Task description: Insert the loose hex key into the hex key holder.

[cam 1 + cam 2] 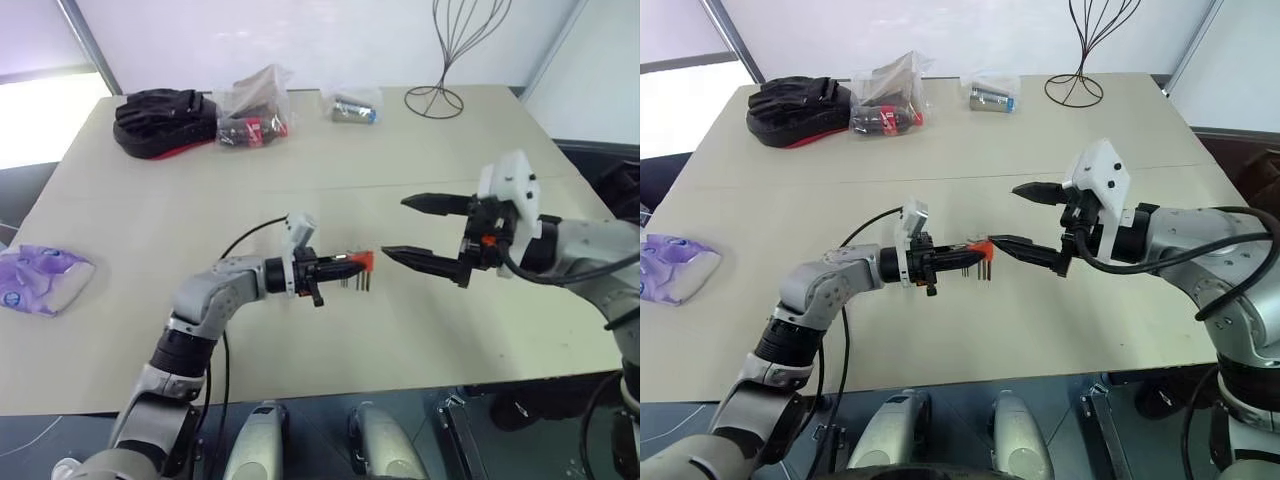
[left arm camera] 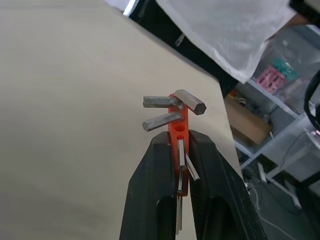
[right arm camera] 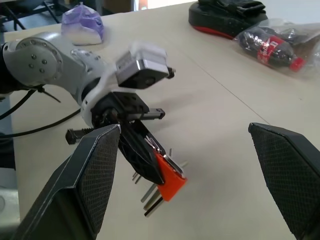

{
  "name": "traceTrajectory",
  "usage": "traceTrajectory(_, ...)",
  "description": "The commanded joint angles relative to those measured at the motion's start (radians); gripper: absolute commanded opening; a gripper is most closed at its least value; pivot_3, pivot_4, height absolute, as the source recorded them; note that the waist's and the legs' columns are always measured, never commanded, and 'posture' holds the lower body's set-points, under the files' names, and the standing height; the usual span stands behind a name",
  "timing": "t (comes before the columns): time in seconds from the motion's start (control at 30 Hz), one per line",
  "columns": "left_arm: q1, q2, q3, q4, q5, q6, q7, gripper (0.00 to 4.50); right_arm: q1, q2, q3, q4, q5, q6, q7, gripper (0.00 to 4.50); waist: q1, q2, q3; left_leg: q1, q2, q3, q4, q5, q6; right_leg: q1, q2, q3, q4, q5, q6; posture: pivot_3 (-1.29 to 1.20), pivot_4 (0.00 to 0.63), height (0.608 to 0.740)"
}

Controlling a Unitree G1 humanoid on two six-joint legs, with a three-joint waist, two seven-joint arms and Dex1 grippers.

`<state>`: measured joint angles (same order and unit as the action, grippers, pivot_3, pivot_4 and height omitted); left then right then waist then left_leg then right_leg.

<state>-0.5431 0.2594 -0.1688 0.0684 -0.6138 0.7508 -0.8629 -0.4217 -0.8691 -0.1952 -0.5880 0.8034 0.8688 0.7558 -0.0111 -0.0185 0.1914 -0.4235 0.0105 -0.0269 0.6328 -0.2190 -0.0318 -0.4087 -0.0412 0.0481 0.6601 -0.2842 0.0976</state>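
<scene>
Red-orange hex key holder (image 2: 179,131) clamped, left pincer (image 1: 345,268) level | right pincer (image 1: 425,230) agape

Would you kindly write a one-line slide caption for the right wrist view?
Left gripper holds the red hex key holder above the table, framed by the right gripper's open fingers.

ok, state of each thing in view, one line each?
left tool: shut on the hex key holder
hex key holder: clamped, held above the table, several keys seated
right tool: open, holding nothing
cola bottle: lying down inside clear bag
purple packet: lying crumpled on table
</scene>
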Motion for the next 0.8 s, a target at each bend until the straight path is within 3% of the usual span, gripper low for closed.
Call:
traceTrajectory(0.03,-0.002,-0.016,0.023,0.044,0.021,-0.017,0.018,0.00,0.011,-0.008,-0.045,-0.042,0.021,-0.003,-0.025,4.24,0.000,0.000,0.000,0.000,0.000,0.000,0.000,0.000,0.000,0.000,0.000,0.000,0.000,0.000,0.000,0.00,0.150,0.740)
traceTrajectory(0.23,0.015,-0.003,0.020,0.105,0.073,-0.040,0.024,0.00,0.008,-0.006,-0.030,-0.045,0.018,-0.012,-0.043,4.24,-0.001,0.000,0.000,0.000,0.000,0.000,0.000,0.000,0.000,0.000,0.000,0.000,0.000,0.000,0.000,0.00,0.150,0.740)
traceTrajectory(0.33,0.023,0.021,0.026,0.116,0.104,-0.060,0.029,1.31,0.000,-0.004,-0.018,-0.040,0.014,-0.018,-0.041,4.36,-0.002,0.000,0.000,0.000,0.000,0.000,0.000,0.000,0.000,0.000,0.000,0.000,0.000,0.000,0.000,0.00,0.150,0.740)
traceTrajectory(0.53,0.026,0.083,0.057,0.173,0.191,-0.177,0.058,4.43,-0.006,-0.007,-0.003,-0.025,0.003,-0.033,-0.025,4.36,-0.002,0.000,0.000,0.002,0.001,-0.001,0.000,0.000,0.000,0.002,0.000,0.000,0.000,0.000,0.000,0.00,0.150,0.740)
traceTrajectory(0.8,-0.015,0.213,0.146,0.173,0.225,-0.336,0.009,4.48,0.018,-0.046,-0.003,0.011,-0.029,-0.056,0.034,4.36,-0.003,0.000,-0.001,0.006,0.003,0.000,-0.001,0.000,0.000,0.003,0.001,0.001,0.000,0.000,-0.001,0.00,0.150,0.740)
